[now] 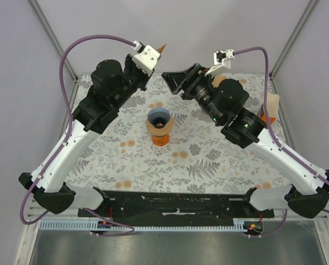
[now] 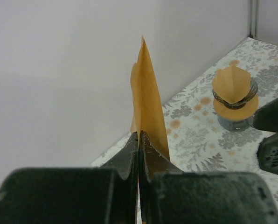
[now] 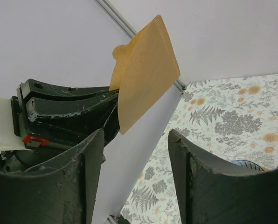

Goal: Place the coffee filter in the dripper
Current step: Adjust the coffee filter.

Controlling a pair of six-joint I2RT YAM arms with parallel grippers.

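1. Left arm (image 1: 70, 144): stretched toward the far wall, wrist raised above the table (image 1: 208, 160).
2. Left gripper (image 2: 139, 136): fingers pressed together, pinching the lower edge of the coffee filter (image 2: 148, 93), which stands upright above the fingertips, in the air.
3. Dripper (image 1: 159, 123): on the table, below and between both grippers; ribbed blue inside showing.
4. Right gripper (image 3: 135, 133): raised, jaws spread, gripping nothing; filter just beyond its fingertips.
5. Filter stand (image 1: 271, 105): outboard of the right arm; tan filters in it.
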